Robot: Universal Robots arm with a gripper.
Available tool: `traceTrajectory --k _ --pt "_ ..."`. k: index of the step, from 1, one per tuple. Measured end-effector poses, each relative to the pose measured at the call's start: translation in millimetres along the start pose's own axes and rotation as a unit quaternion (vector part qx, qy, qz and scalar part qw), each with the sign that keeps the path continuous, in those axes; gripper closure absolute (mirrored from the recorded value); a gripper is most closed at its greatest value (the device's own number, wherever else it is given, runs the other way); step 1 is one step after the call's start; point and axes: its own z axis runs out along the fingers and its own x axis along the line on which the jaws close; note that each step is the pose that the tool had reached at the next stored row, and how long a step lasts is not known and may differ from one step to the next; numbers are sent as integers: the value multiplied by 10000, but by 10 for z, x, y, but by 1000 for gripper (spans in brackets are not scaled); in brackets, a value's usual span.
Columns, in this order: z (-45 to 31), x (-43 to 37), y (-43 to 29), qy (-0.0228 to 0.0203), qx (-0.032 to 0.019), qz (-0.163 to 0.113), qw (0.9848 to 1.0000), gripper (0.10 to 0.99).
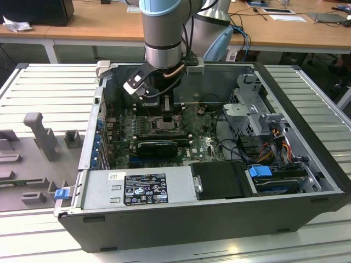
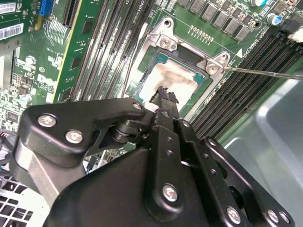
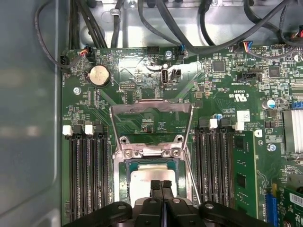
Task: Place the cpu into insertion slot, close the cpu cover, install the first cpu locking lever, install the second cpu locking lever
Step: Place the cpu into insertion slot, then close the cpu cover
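My end effector (image 2: 163,92) was down inside the open computer case (image 1: 219,219), which sat on the grey table (image 1: 44,82). Its two black fingers (image 3: 156,187) were pressed together with nothing between them.

The cpu (image 2: 177,78) lay flat in the insertion slot (image 2: 189,55), right under my fingertips. Its pale shiny top faced up at me. My tips were over the near edge of the chip. I could not tell if they touched it.

The cpu cover (image 3: 151,104) was swung open. It was lifted off the slot, on the far side of the cpu from my end effector. I could see the green board (image 3: 142,75) through its big square hole.

A thin metal lever (image 2: 265,72) stuck out to one side of the slot, away from my end effector. It was not hooked down.

Long black memory slots (image 3: 87,175) ran along both sides of my end effector, just beside the insertion slot. A round silver battery (image 3: 98,74) sat farther off on the board, past the open cover.

In the exterior view, my arm (image 1: 164,33) came straight down from above into the case.
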Motion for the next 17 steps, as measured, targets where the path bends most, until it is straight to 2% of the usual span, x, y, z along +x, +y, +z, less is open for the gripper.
traceTrajectory --k 4,5,7,10,12,13,17 --pt "-25 0 5 0 1 1 10000 980" --pt "-31 1 38 -3 34 1 10000 980" --pt "-118 1 51 -3 51 2 10000 980" --pt "-188 1 58 -3 53 1 10000 980" --pt "-187 1 70 -3 53 1 10000 980" --pt "-175 4 166 -2 56 1 10000 980" --pt "-180 5 171 -4 57 1 10000 980"
